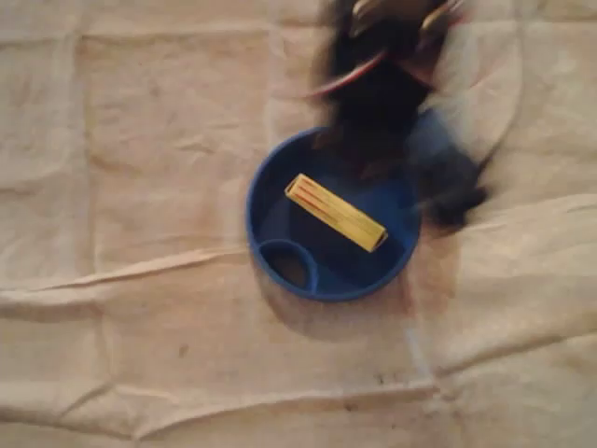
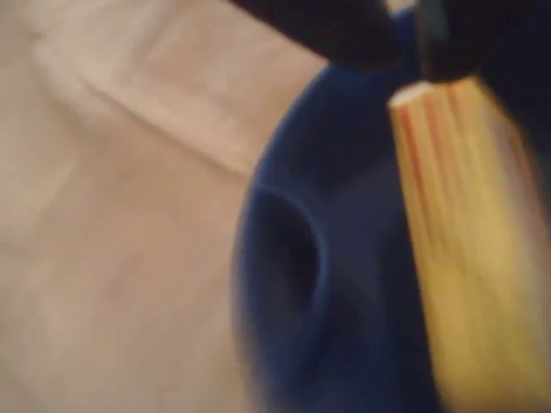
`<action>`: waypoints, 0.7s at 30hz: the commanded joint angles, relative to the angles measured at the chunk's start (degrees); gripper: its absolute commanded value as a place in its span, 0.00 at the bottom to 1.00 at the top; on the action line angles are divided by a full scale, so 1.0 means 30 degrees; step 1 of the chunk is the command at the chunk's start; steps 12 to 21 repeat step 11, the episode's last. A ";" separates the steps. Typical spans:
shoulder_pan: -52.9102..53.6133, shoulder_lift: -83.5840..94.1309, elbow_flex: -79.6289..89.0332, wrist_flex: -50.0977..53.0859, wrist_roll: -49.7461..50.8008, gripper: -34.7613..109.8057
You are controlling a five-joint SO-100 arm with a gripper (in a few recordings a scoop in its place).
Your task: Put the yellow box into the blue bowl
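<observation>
One yellow box (image 1: 336,212) is what we look for first, and in the overhead view it lies inside the blue bowl (image 1: 270,201), flat on the bowl's floor and set on a slant from upper left to lower right. Beside its lower-left side, against the bowl's wall, sits a small round recess (image 1: 287,265) moulded into the bowl, and the box stays apart from it. The arm (image 1: 382,84) comes in from the top edge of that view as a dark, blurred mass with reddish wires across it. It reaches down over the bowl's upper rim, and a further dark smear hangs past the rim on the right. The blur keeps us from making out its joints. In the wrist view the gripper (image 2: 411,43) shows as two dark shapes at the top edge with a narrow gap between them, and the near end of the yellow box, striped with red lines, sits just below that gap. We cannot tell whether the jaws are apart or closed, nor whether they touch the box. The bowl stands on a table covered by a creased beige cloth (image 1: 140,187), which spreads around it on all sides.
</observation>
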 commanded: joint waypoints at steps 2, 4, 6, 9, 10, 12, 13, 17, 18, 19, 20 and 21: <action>-0.1963 0.5684 -0.0469 0.0088 -0.0615 0.24; -0.2549 0.6738 -0.0469 0.0146 -0.0645 0.24; -0.3135 0.7852 -0.0439 0.0146 -0.0645 0.24; -0.4043 0.9521 -0.0410 0.0146 -0.0674 0.24; -0.4365 1.0078 -0.0381 0.0176 -0.0762 0.24; -0.4687 1.0576 -0.0381 0.0176 -0.0850 0.24; -0.4687 1.0576 -0.0381 0.0176 -0.0850 0.24; -0.4687 1.0576 -0.0381 0.0176 -0.0850 0.24; -0.4687 1.0576 -0.0381 0.0176 -0.0850 0.24; -0.4687 1.0576 -0.0381 0.0176 -0.0850 0.24; -0.4687 1.0576 -0.0381 0.0176 -0.0850 0.24; -0.4687 1.0576 -0.0381 0.0176 -0.0850 0.24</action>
